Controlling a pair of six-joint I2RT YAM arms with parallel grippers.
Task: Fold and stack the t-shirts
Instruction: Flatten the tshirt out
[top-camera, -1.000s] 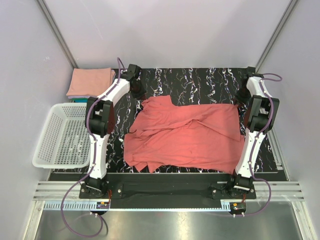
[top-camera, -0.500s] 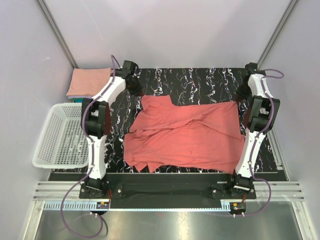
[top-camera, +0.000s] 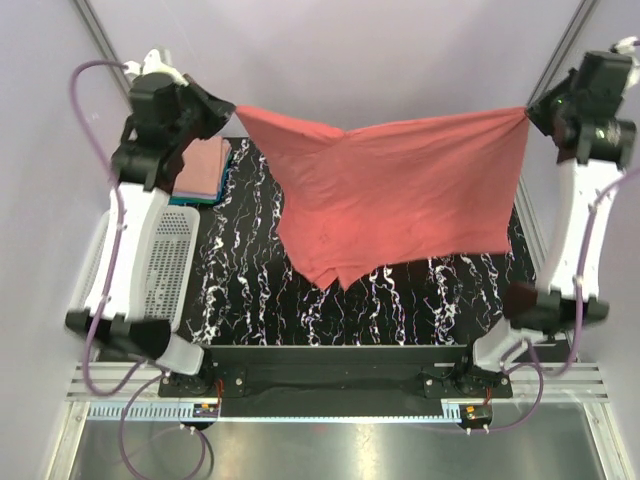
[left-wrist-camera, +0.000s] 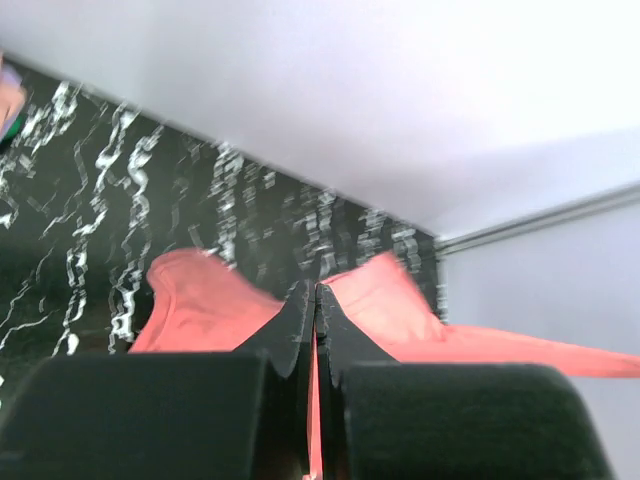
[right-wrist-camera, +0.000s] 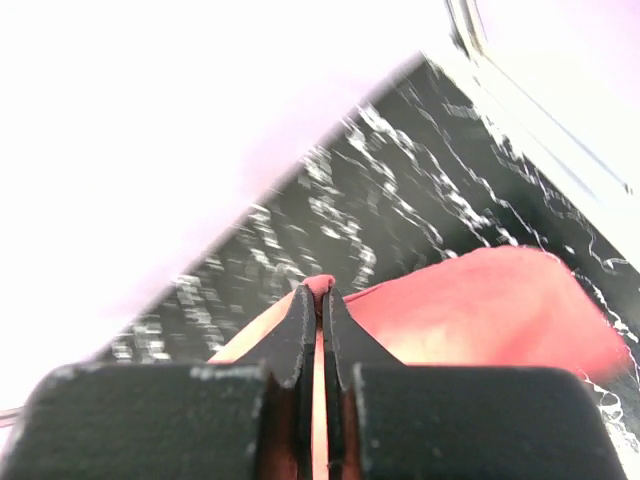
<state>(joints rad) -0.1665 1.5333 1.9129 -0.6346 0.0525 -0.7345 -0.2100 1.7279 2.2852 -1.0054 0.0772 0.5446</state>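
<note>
At far left the white mesh basket (top-camera: 178, 250) sits mostly hidden behind the raised left arm (top-camera: 130, 262); its contents cannot be made out. Beside it a folded salmon-pink t-shirt (top-camera: 205, 162) lies on a folded teal t-shirt (top-camera: 196, 200). The left gripper (top-camera: 228, 108) is clamped on one top corner of the coral-red t-shirt (top-camera: 400, 190) and the right gripper (top-camera: 528, 115) on the other, holding it spread in the air above the black marbled table (top-camera: 260, 290).
</note>
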